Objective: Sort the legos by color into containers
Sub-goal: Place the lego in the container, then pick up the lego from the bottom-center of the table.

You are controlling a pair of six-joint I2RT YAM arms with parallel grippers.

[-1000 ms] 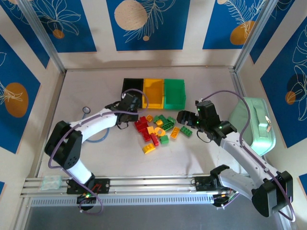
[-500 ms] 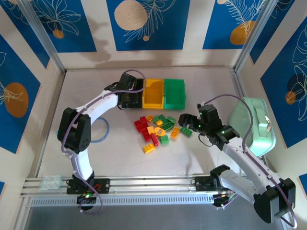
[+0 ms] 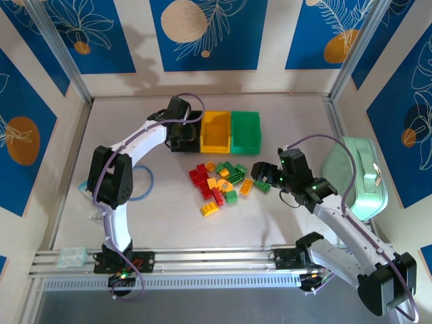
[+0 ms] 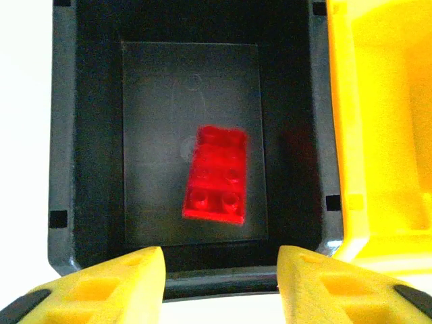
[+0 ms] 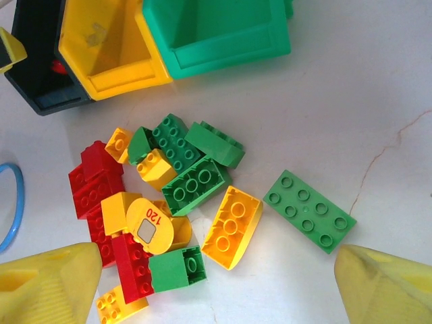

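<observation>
Over the black bin (image 4: 88, 135) at far left, our left gripper (image 4: 221, 266) hangs parted and empty, a red brick (image 4: 216, 175) lying inside where reds belong. Our right gripper (image 5: 216, 263) spreads wide above the loose pile (image 5: 169, 196), we reckon to straddle the green brick (image 5: 308, 210).

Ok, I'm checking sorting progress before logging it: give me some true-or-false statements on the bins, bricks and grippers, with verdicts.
A red studded plastic brick is inside the black plastic bin. True.
The left gripper is shut on a brick. False: its jaws stand apart above the black bin, holding nothing.
The green plastic bin holds several bricks. False: no brick shows inside it.
A flat green eight-stud brick lies apart from the pile of mixed bricks. True.
</observation>
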